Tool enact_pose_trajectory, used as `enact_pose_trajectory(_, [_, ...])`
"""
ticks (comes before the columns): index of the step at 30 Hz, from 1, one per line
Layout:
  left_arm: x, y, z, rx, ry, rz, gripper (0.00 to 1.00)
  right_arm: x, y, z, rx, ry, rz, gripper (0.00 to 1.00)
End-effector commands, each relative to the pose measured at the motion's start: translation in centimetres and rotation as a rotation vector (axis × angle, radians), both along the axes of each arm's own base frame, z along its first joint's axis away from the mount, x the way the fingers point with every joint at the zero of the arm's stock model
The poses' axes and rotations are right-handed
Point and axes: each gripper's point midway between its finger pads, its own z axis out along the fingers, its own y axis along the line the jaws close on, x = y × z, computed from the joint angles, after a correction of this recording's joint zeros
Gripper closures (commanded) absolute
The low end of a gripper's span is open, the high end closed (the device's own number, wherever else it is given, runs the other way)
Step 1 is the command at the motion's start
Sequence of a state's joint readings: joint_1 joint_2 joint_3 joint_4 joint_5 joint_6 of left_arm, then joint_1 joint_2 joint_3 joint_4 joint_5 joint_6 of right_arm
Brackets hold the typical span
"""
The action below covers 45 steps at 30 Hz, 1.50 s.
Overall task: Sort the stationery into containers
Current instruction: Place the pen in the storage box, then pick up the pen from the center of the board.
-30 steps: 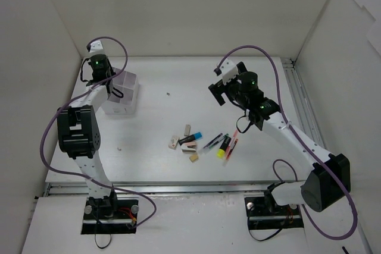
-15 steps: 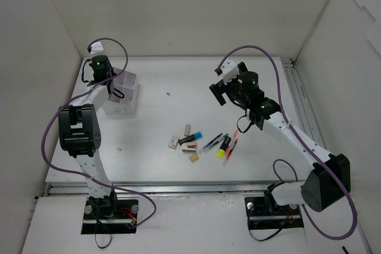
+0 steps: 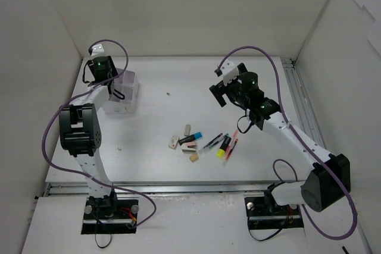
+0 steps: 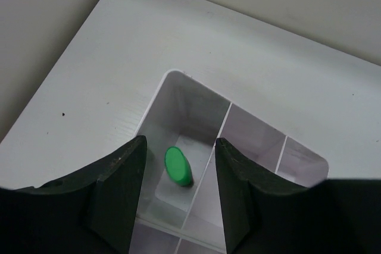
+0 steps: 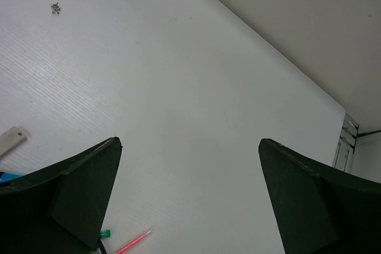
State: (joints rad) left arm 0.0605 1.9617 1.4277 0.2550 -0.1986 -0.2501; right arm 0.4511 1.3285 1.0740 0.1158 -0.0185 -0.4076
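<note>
The white grid box [image 3: 125,96] stands at the back left. My left gripper [image 3: 114,91] hangs over it, open. In the left wrist view a green highlighter [image 4: 177,166] stands tilted in the box's corner compartment [image 4: 178,77], between the parted fingers of the gripper [image 4: 180,143] and touching neither. The remaining stationery lies mid-table: a blue highlighter [image 3: 193,138], a yellow highlighter [image 3: 221,153], a black pen [image 3: 212,141], red pens [image 3: 233,143] and small erasers [image 3: 173,142]. My right gripper [image 3: 221,92] hovers wide open behind that pile, nothing between its fingers [image 5: 189,141].
White walls enclose the table on the left, back and right. A dark speck [image 3: 168,94] lies on the tabletop near the box. A red pen tip [image 5: 134,242] and an eraser end [image 5: 12,141] show at the right wrist view's lower left.
My left gripper's jaws have parted over the box, and the green highlighter now stands free in the compartment. The right arm has not moved.
</note>
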Motion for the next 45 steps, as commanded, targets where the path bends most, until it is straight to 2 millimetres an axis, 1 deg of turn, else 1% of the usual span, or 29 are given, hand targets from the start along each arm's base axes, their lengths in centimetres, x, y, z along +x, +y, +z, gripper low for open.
enact_pose_trajectory(1, [0.3, 0.6, 5.1, 0.007, -0.114, 0.016, 0.54, 0.4, -0.1, 2.7, 0.047, -0.071, -0.014, 0.02])
enact_pose_trajectory(4, [0.0, 0.1, 6.4, 0.000, -0.137, -0.014, 0.46, 0.3, -0.1, 2.8, 0.058, -0.067, -0.017, 0.02])
enact_pose_trajectory(5, [-0.2, -0.2, 6.7, -0.003, -0.140, -0.032, 0.38, 0.2, 0.0, 2.9, 0.071, -0.063, -0.020, 0.02])
enact_pose_trajectory(7, [-0.7, -0.7, 8.4, -0.008, -0.166, -0.057, 0.31, -0.1, -0.1, 2.9, 0.091, -0.049, -0.032, 0.02])
enact_pose_trajectory(8, [-0.9, -1.1, 8.6, -0.014, -0.170, -0.077, 0.24, -0.2, -0.2, 2.7, 0.118, -0.034, -0.049, 0.02])
enact_pose_trajectory(9, [-1.5, -1.4, 10.3, -0.015, -0.199, -0.093, 0.21, -0.3, -0.1, 2.5, 0.135, -0.024, -0.056, 0.02])
enact_pose_trajectory(10, [-1.8, -2.2, 11.0, -0.016, -0.212, -0.114, 0.17, -0.5, -0.3, 2.4, 0.145, -0.011, -0.067, 0.02])
enact_pose_trajectory(12, [-2.7, -2.7, 13.0, -0.014, -0.246, -0.141, 0.01, -1.0, -0.2, 1.7, 0.195, 0.024, -0.088, 0.02])
enact_pose_trajectory(16, [-4.3, -4.8, 15.7, 0.000, -0.259, -0.203, 0.01, -2.1, -1.2, 0.3, 0.272, 0.093, -0.193, 0.02])
enact_pose_trajectory(18, [-5.2, -5.1, 17.0, -0.003, -0.264, -0.218, 0.00, -2.8, -2.0, -0.5, 0.293, 0.135, -0.257, 0.02])
enact_pose_trajectory(19, [-5.9, -5.9, 16.5, -0.024, -0.225, -0.254, 0.01, -3.1, -2.3, -1.1, 0.335, 0.159, -0.310, 0.02])
enact_pose_trajectory(21, [-7.3, -6.6, 17.4, -0.053, -0.214, -0.284, 0.01, -4.1, -2.7, -2.7, 0.343, 0.225, -0.346, 0.02])
enact_pose_trajectory(23, [-8.9, -8.0, 15.4, -0.117, -0.124, -0.337, 0.01, -4.8, -1.8, -4.0, 0.407, 0.295, -0.346, 0.02])
enact_pose_trajectory(24, [-10.0, -9.0, 15.8, -0.136, -0.123, -0.374, 0.00, -5.0, -1.2, -4.7, 0.428, 0.334, -0.343, 0.02])
enact_pose_trajectory(25, [-10.9, -9.6, 15.0, -0.154, -0.091, -0.397, 0.01, -5.3, -0.4, -5.1, 0.482, 0.369, -0.350, 0.02])
enact_pose_trajectory(26, [-11.9, -11.0, 13.2, -0.183, -0.051, -0.452, 0.01, -5.7, 0.2, -5.7, 0.502, 0.402, -0.347, 0.02])
enact_pose_trajectory(27, [-13.2, -11.6, 13.8, -0.185, -0.065, -0.488, 0.01, -6.0, 0.7, -6.4, 0.507, 0.422, -0.362, 0.02])
enact_pose_trajectory(28, [-14.0, -13.7, 13.6, -0.158, -0.062, -0.580, 0.01, -6.1, 0.5, -6.8, 0.530, 0.433, -0.407, 0.02])
enact_pose_trajectory(29, [-15.1, -15.8, 12.7, -0.165, -0.041, -0.677, 0.00, -6.1, -0.4, -7.4, 0.518, 0.419, -0.464, 0.02])
enact_pose_trajectory(30, [-15.8, -17.1, 12.8, -0.136, -0.036, -0.731, 0.01, -6.1, -1.3, -7.7, 0.516, 0.410, -0.511, 0.02])
enact_pose_trajectory(31, [-17.2, -20.3, 11.8, -0.115, 0.016, -0.816, 0.01, -6.6, -2.1, -7.9, 0.522, 0.412, -0.557, 0.02])
enact_pose_trajectory(33, [-17.6, -22.3, 10.4, 0.007, 0.071, -0.853, 0.01, -7.2, -4.3, -8.1, 0.527, 0.408, -0.646, 0.02])
enact_pose_trajectory(34, [-18.5, -24.7, 9.5, 0.063, 0.103, -0.891, 0.00, -7.6, -4.6, -8.4, 0.552, 0.424, -0.675, 0.02])
enact_pose_trajectory(35, [-18.9, -25.8, 8.0, 0.133, 0.133, -0.935, 0.00, -8.0, -5.7, -9.0, 0.555, 0.429, -0.714, 0.02])
enact_pose_trajectory(36, [-19.1, -27.0, 7.7, 0.167, 0.130, -0.962, 0.00, -8.7, -6.4, -9.0, 0.561, 0.434, -0.737, 0.02])
enact_pose_trajectory(38, [-21.0, -31.2, 5.5, 0.239, 0.162, -1.078, 0.01, -10.3, -8.5, -9.8, 0.571, 0.445, -0.819, 0.02])
enact_pose_trajectory(39, [-21.0, -31.3, 5.4, 0.237, 0.164, -1.085, 0.01, -10.4, -8.5, -9.8, 0.574, 0.446, -0.821, 0.02])
enact_pose_trajectory(40, [-22.0, -33.1, 4.4, 0.253, 0.186, -1.139, 0.01, -10.9, -9.2, -10.1, 0.562, 0.448, -0.844, 0.02])
enact_pose_trajectory(45, [-23.5, -37.2, 0.9, 0.341, 0.253, -1.234, 0.01, -13.5, -11.8, -10.1, 0.567, 0.428, -0.891, 0.02])
